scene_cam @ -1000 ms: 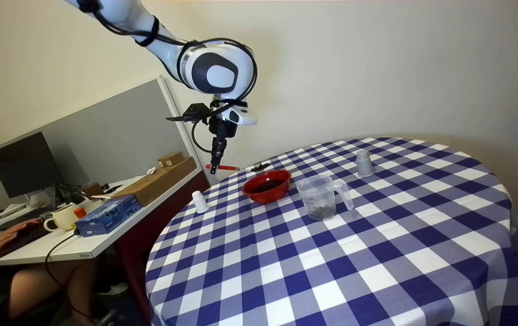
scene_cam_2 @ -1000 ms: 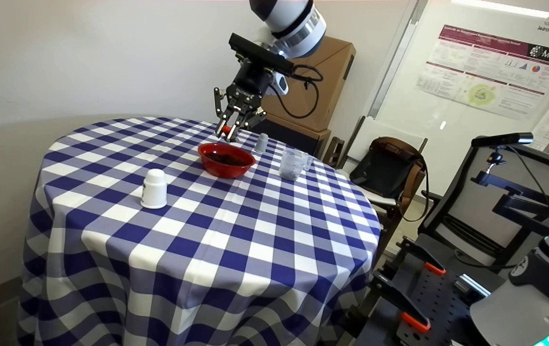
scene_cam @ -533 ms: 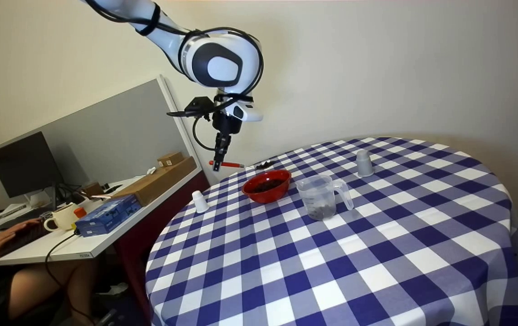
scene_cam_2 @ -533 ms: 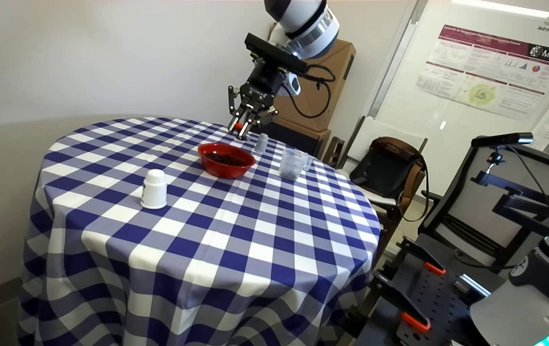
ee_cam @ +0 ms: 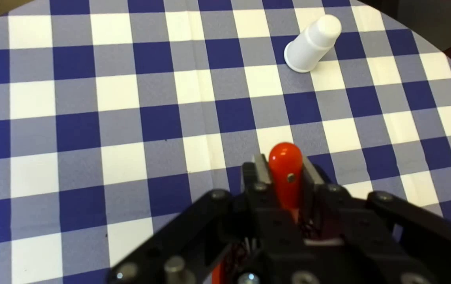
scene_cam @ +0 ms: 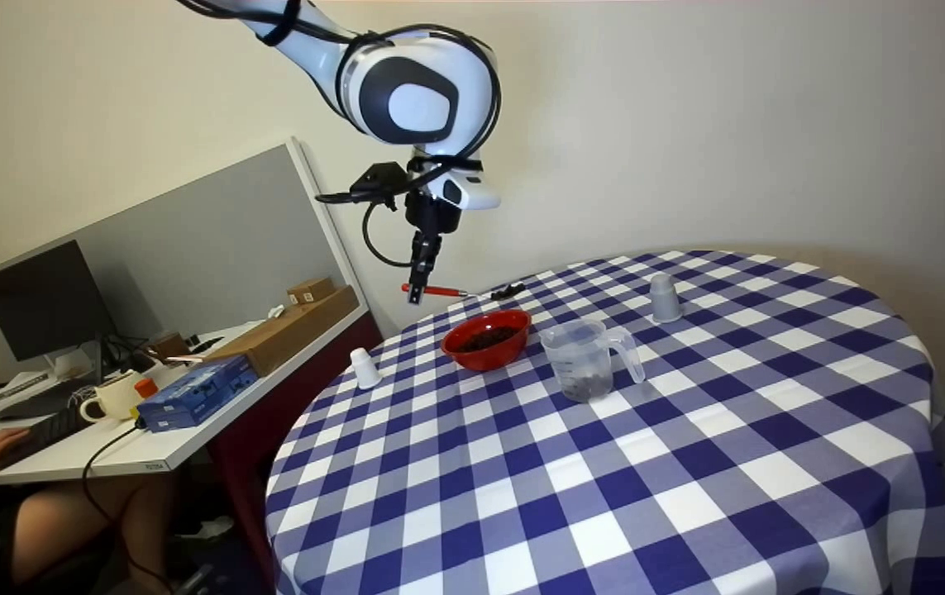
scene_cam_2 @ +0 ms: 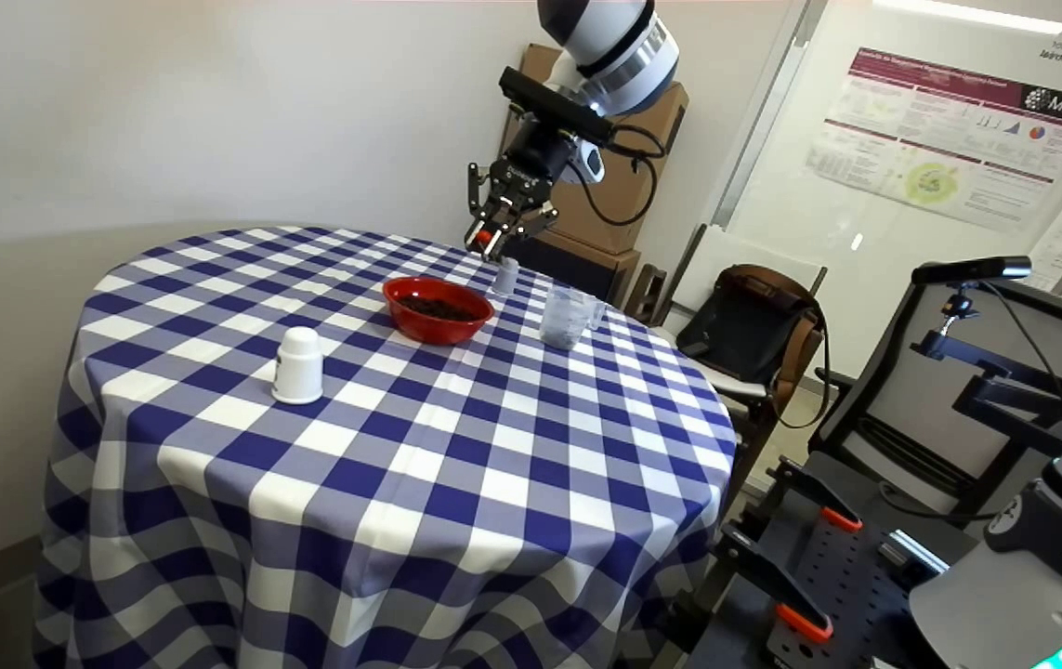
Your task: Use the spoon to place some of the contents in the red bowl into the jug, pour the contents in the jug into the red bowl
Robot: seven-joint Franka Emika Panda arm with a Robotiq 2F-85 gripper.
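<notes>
Claw [scene_cam: 416, 295] has the spoon [scene_cam: 446, 291] pinched near the red bowl [scene_cam: 486, 340]; way off from that, "Mila" poster [scene_cam_2: 953, 128], "FRAN…" robot base [scene_cam_2: 1018, 595].

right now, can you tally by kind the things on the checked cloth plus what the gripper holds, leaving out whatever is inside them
Red bowl: 1
Clear jug: 1
Spoon: 1
Shaker-like things: 2
Total: 5

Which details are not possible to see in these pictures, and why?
Wrist view: most of the spoon, hidden behind the hand.
Both exterior views: how much the jug holds, blurred through its wall.
Both exterior views: floor of the bowl, under dark contents.
An exterior view: the person, cut off by the left edge.
</notes>
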